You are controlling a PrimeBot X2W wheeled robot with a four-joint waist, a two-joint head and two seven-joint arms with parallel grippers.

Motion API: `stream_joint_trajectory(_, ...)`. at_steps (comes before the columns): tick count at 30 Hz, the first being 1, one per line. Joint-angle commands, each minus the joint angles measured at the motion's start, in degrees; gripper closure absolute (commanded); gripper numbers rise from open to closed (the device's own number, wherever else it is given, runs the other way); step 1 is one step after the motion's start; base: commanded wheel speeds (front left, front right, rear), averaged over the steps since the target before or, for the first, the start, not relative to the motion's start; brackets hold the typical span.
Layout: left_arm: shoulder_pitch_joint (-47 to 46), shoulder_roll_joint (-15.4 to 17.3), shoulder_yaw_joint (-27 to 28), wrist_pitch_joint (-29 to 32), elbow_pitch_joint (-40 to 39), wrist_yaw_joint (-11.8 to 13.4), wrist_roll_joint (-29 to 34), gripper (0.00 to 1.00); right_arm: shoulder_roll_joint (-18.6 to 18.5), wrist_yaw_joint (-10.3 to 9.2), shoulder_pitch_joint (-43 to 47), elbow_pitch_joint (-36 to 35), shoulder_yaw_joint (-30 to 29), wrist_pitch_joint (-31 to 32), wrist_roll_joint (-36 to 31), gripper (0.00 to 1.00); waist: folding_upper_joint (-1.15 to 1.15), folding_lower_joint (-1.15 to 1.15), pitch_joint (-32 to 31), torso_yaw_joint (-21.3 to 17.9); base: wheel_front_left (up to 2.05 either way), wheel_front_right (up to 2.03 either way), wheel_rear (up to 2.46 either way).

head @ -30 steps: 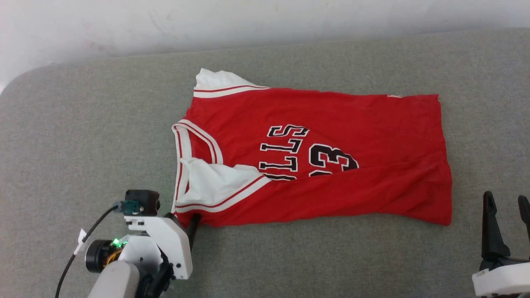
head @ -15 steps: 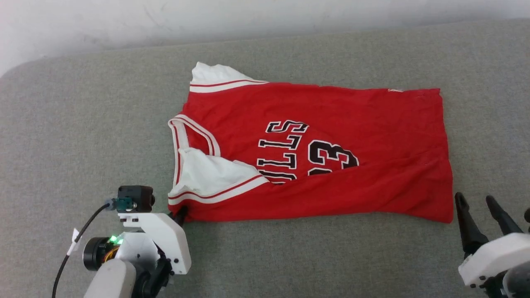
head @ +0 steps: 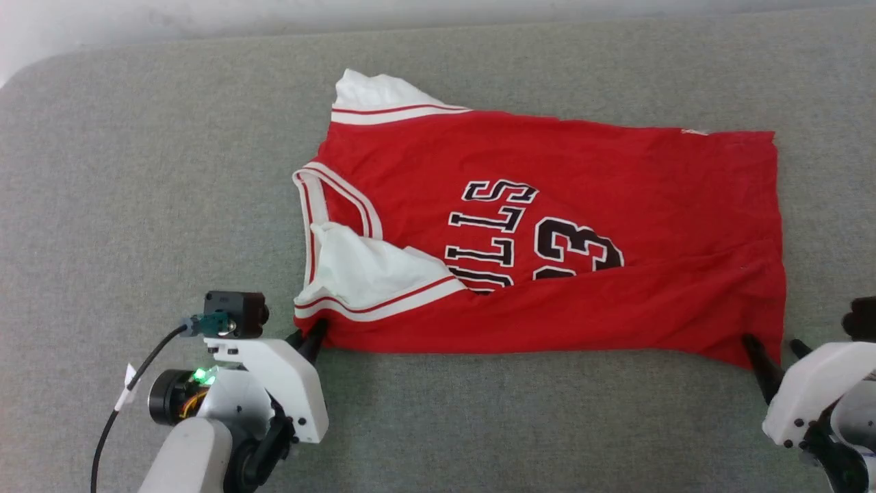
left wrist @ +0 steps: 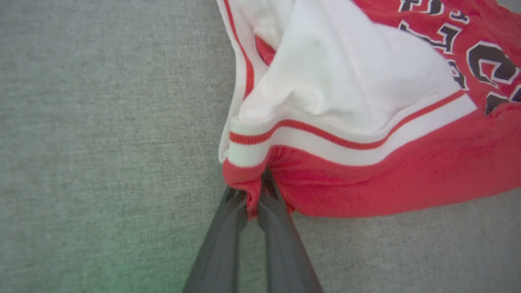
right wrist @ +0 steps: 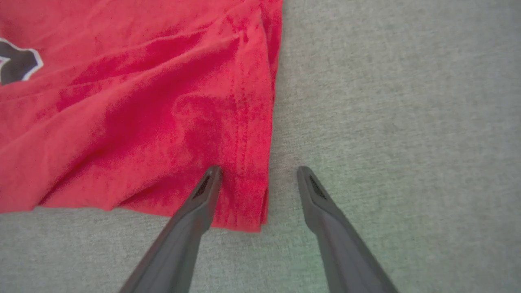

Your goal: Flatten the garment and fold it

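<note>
The garment (head: 547,157), a red jersey with black lettering, lies on its side on the grey surface, neck to the left and hem to the right. Its near long edge is folded over the lettering, and one white sleeve (head: 363,270) lies bunched on top. My left gripper (head: 311,337) is shut on the near left corner; in the left wrist view the left gripper (left wrist: 256,188) pinches red cloth of the garment (left wrist: 366,187) just below the striped trim. My right gripper (right wrist: 258,171) stands open astride the near hem corner of the garment (right wrist: 142,101), one finger over the cloth, the other over grey; in the head view the right gripper (head: 773,344) sits at that corner.
The grey padded surface (head: 137,171) stretches wide on all sides of the jersey. Its back edge and rounded far-left corner meet a pale wall (head: 102,20). A black cable (head: 120,418) trails from my left wrist.
My left gripper has shut on the garment's near left corner. My right gripper has come down to straddle the near hem corner. The head camera has shifted, sliding the picture right and up.
</note>
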Motion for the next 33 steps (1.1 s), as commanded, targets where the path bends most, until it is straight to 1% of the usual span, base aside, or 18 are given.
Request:
stream_joint_trajectory(1,0.01,-0.70,-1.04,0.67,1.42,-0.20,-0.35,1.00,-0.59,-0.04,-1.11,0.87,1.04,1.05,0.38,0.24,0.00,0.00,0.93,0.78,0.00,0.00,0.00)
stream_joint_trajectory(2,-0.16,-0.66,-1.06,0.68,1.44,-0.20,-0.37,1.00,-0.84,-0.04,-1.24,1.36,1.62,1.86,0.66,1.00,0.00,0.00,1.05,0.90,0.00,0.00,0.00)
stream_joint_trajectory(4,-0.41,-0.60,-1.06,0.70,1.53,-0.17,-0.47,1.00,-1.46,-0.04,-0.99,2.00,3.57,4.84,1.59,1.00,0.00,0.00,1.19,1.08,0.00,0.00,0.00)
stream_joint_trajectory(7,-0.55,-0.59,-0.71,0.72,1.59,-0.03,-1.00,1.00,-2.33,-0.04,-1.24,1.02,4.18,6.18,2.13,1.00,0.00,0.00,1.25,1.15,0.00,0.00,0.00)
stream_joint_trajectory(12,0.24,-1.18,0.92,0.73,0.71,-0.03,-3.86,1.00,-2.86,-0.04,-1.62,-1.06,3.39,5.65,3.07,1.00,0.00,0.00,0.56,0.94,0.00,0.00,0.00)
stream_joint_trajectory(17,2.44,-1.47,3.73,0.67,-2.39,0.60,-7.30,1.00,-2.63,-0.04,-0.78,-3.88,1.82,5.59,4.80,1.00,0.00,0.00,-0.84,0.42,0.00,0.00,0.00)
stream_joint_trajectory(21,5.68,-1.07,5.50,1.54,-5.92,0.99,-9.65,1.00,-2.82,-0.04,1.05,-6.12,0.54,6.31,5.71,1.00,0.00,0.00,-2.40,0.06,0.00,0.00,0.00)
stream_joint_trajectory(25,10.24,-0.76,6.66,2.79,-9.90,2.12,-11.11,1.00,-2.50,-0.04,3.89,-8.17,-1.29,7.23,6.53,1.00,0.00,0.00,-4.51,0.05,0.00,0.00,0.00)
stream_joint_trajectory(30,17.02,-0.78,6.06,6.26,-14.96,3.63,-12.55,1.00,-1.53,-0.04,8.22,-10.14,-4.15,8.41,7.34,1.00,0.00,0.00,-6.77,0.37,0.00,0.00,0.00)
stream_joint_trajectory(33,19.38,-0.92,5.83,7.54,-16.29,4.10,-13.37,1.00,-1.08,-0.04,9.90,-10.58,-4.84,8.85,7.55,1.00,0.00,0.00,-7.29,0.54,0.00,0.00,0.00)
